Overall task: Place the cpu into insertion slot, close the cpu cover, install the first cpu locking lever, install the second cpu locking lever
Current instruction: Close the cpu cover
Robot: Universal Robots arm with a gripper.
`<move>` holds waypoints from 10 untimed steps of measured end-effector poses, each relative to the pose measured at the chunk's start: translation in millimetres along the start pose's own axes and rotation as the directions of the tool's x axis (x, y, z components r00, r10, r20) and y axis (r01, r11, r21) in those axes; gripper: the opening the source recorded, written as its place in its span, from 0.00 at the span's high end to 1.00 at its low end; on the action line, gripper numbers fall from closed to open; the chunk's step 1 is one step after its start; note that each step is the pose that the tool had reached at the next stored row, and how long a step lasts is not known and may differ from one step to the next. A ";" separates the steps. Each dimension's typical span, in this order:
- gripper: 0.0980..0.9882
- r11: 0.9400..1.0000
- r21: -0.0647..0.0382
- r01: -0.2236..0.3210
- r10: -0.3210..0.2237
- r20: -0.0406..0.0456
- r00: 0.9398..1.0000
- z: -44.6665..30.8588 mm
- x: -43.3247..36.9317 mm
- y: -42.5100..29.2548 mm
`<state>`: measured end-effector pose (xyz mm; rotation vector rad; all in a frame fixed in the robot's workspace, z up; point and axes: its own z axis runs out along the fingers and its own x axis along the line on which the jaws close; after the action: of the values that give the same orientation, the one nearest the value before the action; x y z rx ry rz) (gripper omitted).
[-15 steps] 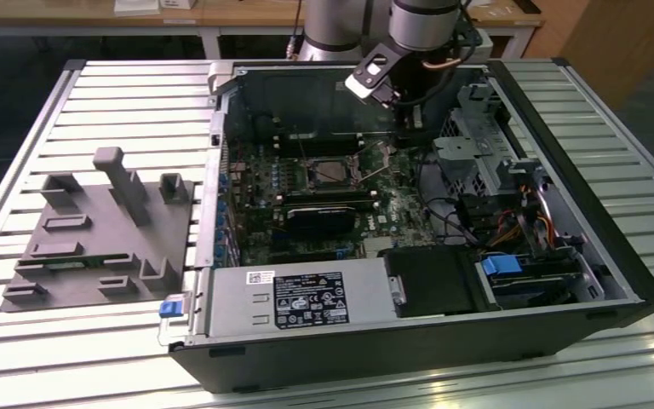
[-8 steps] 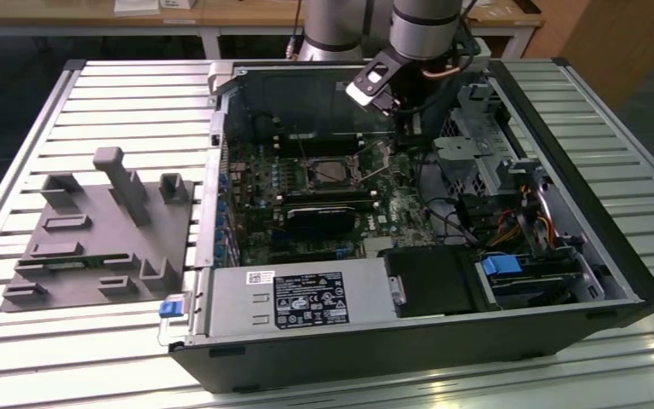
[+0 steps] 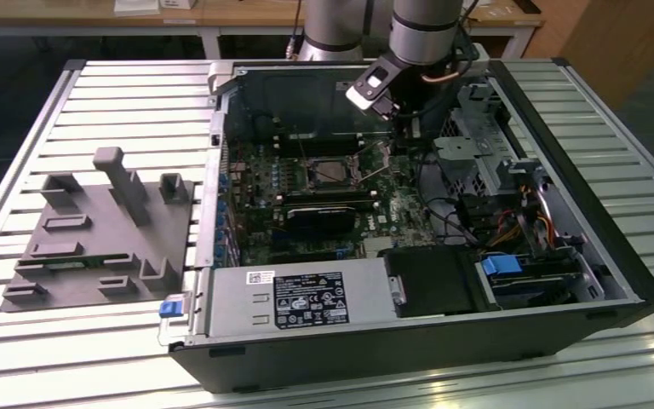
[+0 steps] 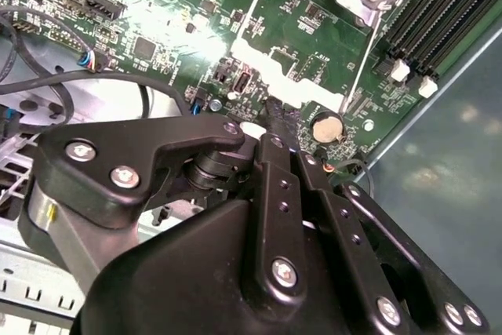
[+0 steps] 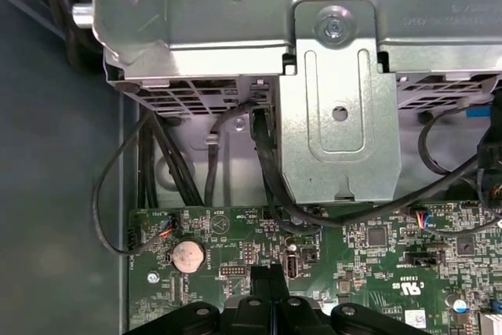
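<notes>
The exterior view stands off the arm, high above and well back from the green motherboard (image 3: 304, 192). It looks down at a slant, so the whole open computer case (image 3: 418, 362) around the board fits in. The second wrist view sits close over the motherboard (image 4: 298, 45), looking obliquely down along the black gripper (image 4: 271, 109) onto the board. The first wrist view hangs near the motherboard (image 5: 369, 256), facing almost straight down past the gripper (image 5: 271, 276) at the board's edge and the grey metal cage (image 5: 329, 100) just beyond it. Both wrist views share the coin cell (image 4: 327, 126) (image 5: 188, 254) on the board.
</notes>
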<state>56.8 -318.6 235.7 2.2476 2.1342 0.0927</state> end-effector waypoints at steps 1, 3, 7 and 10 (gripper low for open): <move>1.00 1.000 0.000 0.000 0.000 0.001 1.000 0.0 0.0 0.0; 1.00 1.000 0.000 0.000 0.000 0.002 1.000 0.0 0.0 0.0; 1.00 1.000 0.020 0.000 0.000 0.002 1.000 0.4 0.0 0.3; 1.00 0.998 0.057 -0.001 0.000 0.004 1.000 0.9 0.0 0.9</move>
<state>57.7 -318.6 234.8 2.2766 2.1614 0.0283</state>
